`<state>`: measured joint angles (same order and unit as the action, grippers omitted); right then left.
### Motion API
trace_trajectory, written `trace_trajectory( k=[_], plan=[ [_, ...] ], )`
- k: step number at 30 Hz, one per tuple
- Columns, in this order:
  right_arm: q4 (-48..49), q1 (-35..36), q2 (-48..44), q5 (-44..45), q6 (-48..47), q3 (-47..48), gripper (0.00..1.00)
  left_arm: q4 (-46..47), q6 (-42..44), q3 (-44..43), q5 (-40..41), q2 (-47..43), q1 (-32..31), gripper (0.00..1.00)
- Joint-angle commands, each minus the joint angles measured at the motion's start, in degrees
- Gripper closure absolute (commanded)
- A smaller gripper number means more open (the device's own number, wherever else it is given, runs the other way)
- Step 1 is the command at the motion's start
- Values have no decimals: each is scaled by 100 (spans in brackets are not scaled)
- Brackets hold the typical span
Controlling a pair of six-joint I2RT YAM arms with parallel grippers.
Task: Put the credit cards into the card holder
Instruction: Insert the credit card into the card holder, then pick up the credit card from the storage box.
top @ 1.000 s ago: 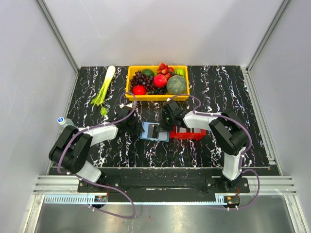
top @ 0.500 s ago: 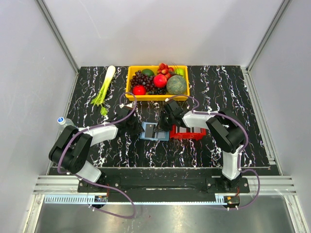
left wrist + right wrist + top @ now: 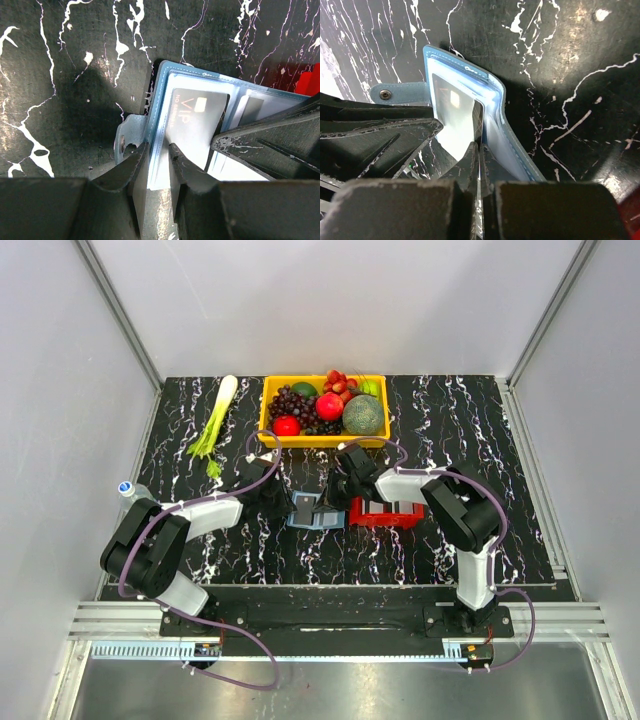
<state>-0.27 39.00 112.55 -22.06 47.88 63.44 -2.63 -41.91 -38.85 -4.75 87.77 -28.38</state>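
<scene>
Lying open near the middle of the counter (image 3: 450,430), just left of a red tray (image 3: 388,515), the card holder (image 3: 200,80) is pinched along its left cover by the left pincer (image 3: 157,149), which is clenched on it beside the snap tab. The right pincer (image 3: 479,147) is clenched on a grey credit card (image 3: 195,120) marked VIP and holds it partly inside a clear pocket. The counter is black with white veins. A yellow crate (image 3: 300,440) of fruit sits at its far edge, and a bunch of celery lies toward the far left corner. Pale grey walls enclose it.
</scene>
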Motion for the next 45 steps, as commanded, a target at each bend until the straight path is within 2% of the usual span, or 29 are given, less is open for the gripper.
trace_trajectory(
  k=[1, 5, 10, 12, 16, 22, 26, 28, 31, 34, 40, 42, 45],
  plan=[
    [607, 257, 100, -861, 257, -33, 100, -9, -63, 237, -210, 294, -62, 74],
    [590, 274, 241, -888, 275, 54, 100, 26, -72, 238, -254, 320, -62, 74],
    [309, 257, 75, -344, 73, 28, 96, -9, -80, 238, -245, 285, -62, 74],
    [98, 239, -162, 60, -67, -15, 87, -53, -80, 246, -193, 241, -62, 75],
    [-138, 99, -655, 413, -489, -60, 76, -79, -81, 273, -149, 31, -62, 76],
    [-298, -156, -1366, 624, -911, 10, 65, -229, -54, 229, -34, -181, -62, 74],
    [-1139, -375, -1815, 1124, -1288, 247, 63, -203, -19, 202, -96, -365, -62, 69],
    [-1771, -490, -2035, 1711, -1648, 388, 54, -211, 16, 176, -87, -532, -62, 69],
    [-2572, -771, -2263, 2380, -2009, 336, 50, -500, 69, 36, 45, -646, -62, 68],
    [-2978, -1069, -2448, 2593, -2089, 64, 48, -554, 130, -96, 36, -866, -62, 62],
    [-3154, -1431, -2466, 2470, -2063, -279, 46, -660, 446, -614, -8, -1104, -62, 51],
    [-3172, -1457, -2501, 2540, -1993, -358, 46, -528, 613, -833, -262, -1017, -62, 41],
    [-3190, -1588, -2563, 2593, -2028, -525, 45, -554, 877, -1386, -631, -639, -80, 37]
  ],
)
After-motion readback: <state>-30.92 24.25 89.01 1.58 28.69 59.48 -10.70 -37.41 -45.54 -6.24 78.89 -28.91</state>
